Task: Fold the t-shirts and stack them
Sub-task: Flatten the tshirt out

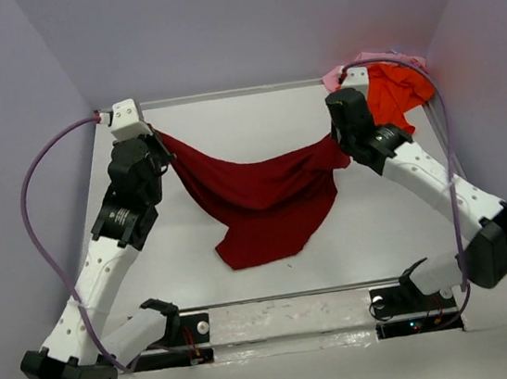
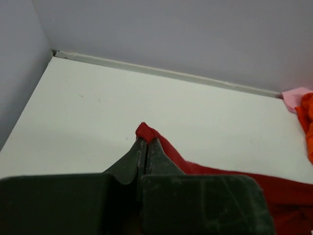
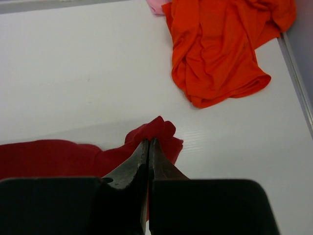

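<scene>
Maroon tee looks soft, limp and light. It's strung betw. both arms over mid-table, sagging in the centre w/ its lower part draped on the table, so I'd say corners or hems are the places to pinch, since elsewhere it'd just bunch. Left gripper is clamped tight on a small nub of one end, and right gripper is likewise pinched on a bunched bit of the other end, no gap betw. jaws. Orange tee & pink tee lie crumpled in the far right corner, apart from both grippers, pink peeking out behind orange.
</scene>
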